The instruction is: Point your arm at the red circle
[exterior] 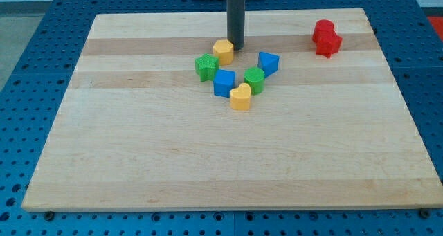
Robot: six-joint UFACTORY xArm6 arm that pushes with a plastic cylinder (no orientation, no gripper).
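Two red blocks sit touching at the view's upper right. The upper one (322, 30) looks round, like the red circle. The lower one (329, 45) has a more jagged outline. My tip (236, 48) rests on the board near the view's top centre, far to the left of the red blocks. It is right beside the upper right edge of a yellow block (223, 51); I cannot tell whether they touch.
Below my tip is a cluster: a green star-like block (206, 66), a blue cube (223, 82), a green round block (254, 79), a blue block (268, 62) and a yellow heart-like block (240, 97). The wooden board (208, 167) lies on a blue perforated table.
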